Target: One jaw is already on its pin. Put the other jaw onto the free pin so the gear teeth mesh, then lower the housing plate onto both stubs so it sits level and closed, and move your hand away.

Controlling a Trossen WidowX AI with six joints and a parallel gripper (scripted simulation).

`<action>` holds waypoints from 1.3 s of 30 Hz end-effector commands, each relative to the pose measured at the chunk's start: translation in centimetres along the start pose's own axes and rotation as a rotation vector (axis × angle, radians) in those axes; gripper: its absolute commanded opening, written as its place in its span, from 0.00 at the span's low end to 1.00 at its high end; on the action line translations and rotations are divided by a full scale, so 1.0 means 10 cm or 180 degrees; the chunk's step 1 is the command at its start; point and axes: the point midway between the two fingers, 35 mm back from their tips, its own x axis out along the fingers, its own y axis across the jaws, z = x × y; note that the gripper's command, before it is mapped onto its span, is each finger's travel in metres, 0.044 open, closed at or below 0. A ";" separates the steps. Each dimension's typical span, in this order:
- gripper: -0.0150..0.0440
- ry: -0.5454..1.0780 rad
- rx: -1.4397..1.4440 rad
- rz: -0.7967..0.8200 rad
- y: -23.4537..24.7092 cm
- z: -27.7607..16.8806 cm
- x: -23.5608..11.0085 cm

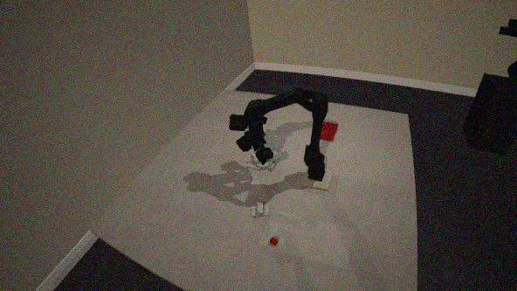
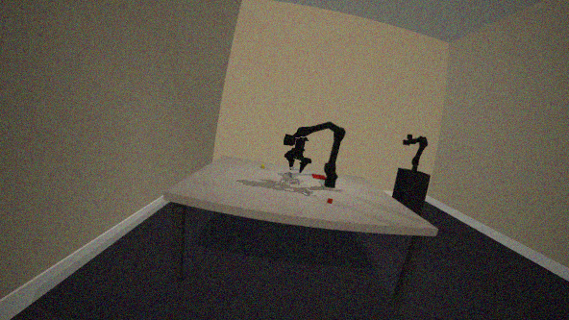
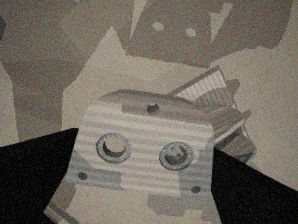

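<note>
My gripper (image 1: 254, 153) (image 2: 296, 169) (image 3: 144, 145) is shut on the housing plate, its black fingers at the plate's left and right edges. The housing plate (image 3: 145, 127) is pale, with a rounded far edge, two large ringed holes and several small ones. The left ring shows light surface through it; the right shows grey detail beneath. Pale ribbed parts (image 3: 204, 94) of the jaw mechanism stick out behind the plate's right side. Pale parts (image 1: 262, 166) (image 2: 289, 179) show under the gripper in the top and exterior views. The pins, stubs and meshing of the teeth cannot be made out.
A small pale channel-shaped piece (image 1: 260, 209) lies in front. A small red block (image 1: 273, 240) (image 2: 330, 201) lies nearer the front. A flat red square (image 1: 330, 130) (image 2: 317, 176) lies behind the arm's base. A small yellow thing (image 2: 262, 166) lies at the back left. A second arm stands off the table.
</note>
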 end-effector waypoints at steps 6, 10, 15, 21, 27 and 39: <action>0.85 0.0013 0.0835 0.0015 -0.10 -0.16 0.01; 0.85 0.0015 0.1213 0.0013 -0.15 -0.23 0.01; 0.85 0.0016 0.1686 0.0010 -0.20 -0.32 0.02; 0.85 0.0018 0.2253 0.0006 -0.26 -0.43 0.02; 0.85 0.0018 0.2757 0.0002 -0.31 -0.53 0.02; 0.85 0.0018 0.2772 0.0002 -0.31 -0.53 0.02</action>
